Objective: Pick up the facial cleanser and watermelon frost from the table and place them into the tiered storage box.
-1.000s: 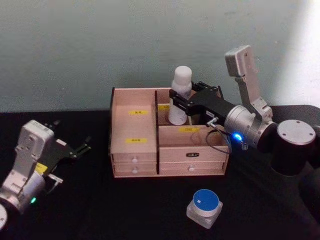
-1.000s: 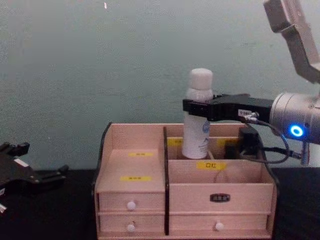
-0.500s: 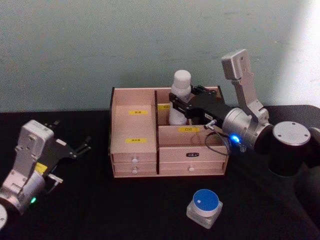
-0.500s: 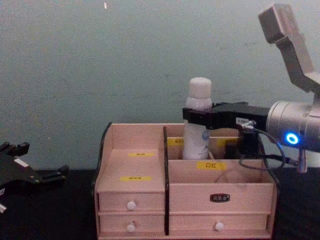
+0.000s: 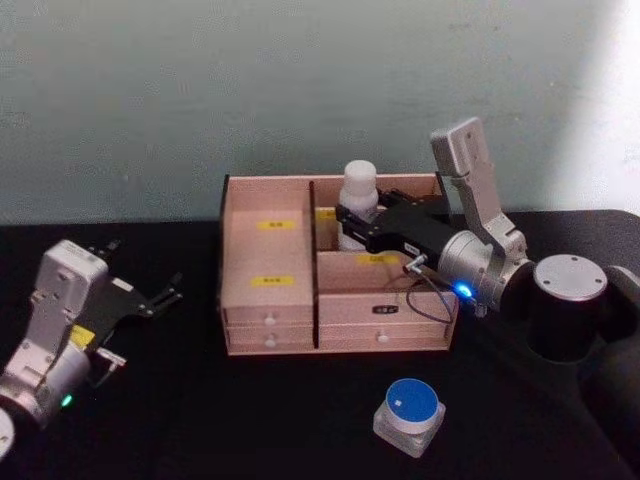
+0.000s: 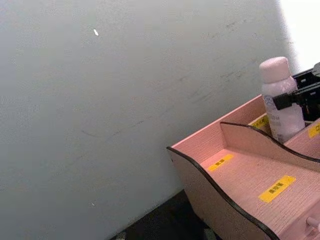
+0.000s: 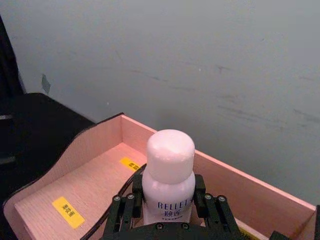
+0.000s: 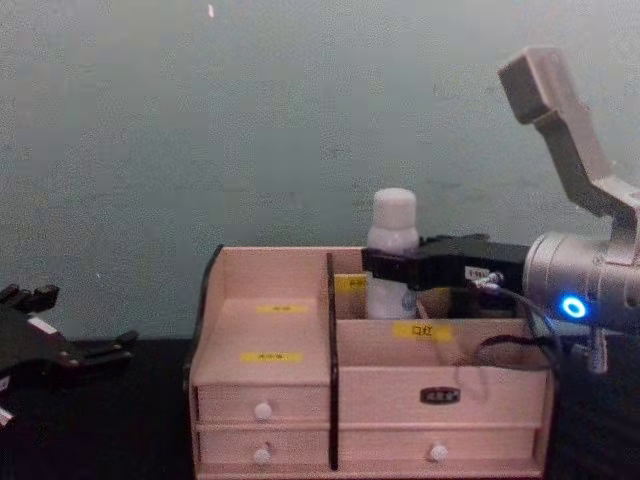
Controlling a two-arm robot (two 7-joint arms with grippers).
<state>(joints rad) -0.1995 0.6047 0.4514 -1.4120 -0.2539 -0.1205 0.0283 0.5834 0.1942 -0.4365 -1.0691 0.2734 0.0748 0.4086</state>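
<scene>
The right end effector (image 5: 355, 218) pinches the white cleanser bottle (image 5: 359, 190) just below its cap, holding it upright with its lower part down inside the rear middle compartment of the storage box (image 5: 268, 300). The small jar with the blue lid (image 5: 408, 415) sits on the black bench (image 5: 250, 420), in front of the box and apart from it. The left end effector (image 5: 145, 263) rests near the bench's left side, its fingers spread.
</scene>
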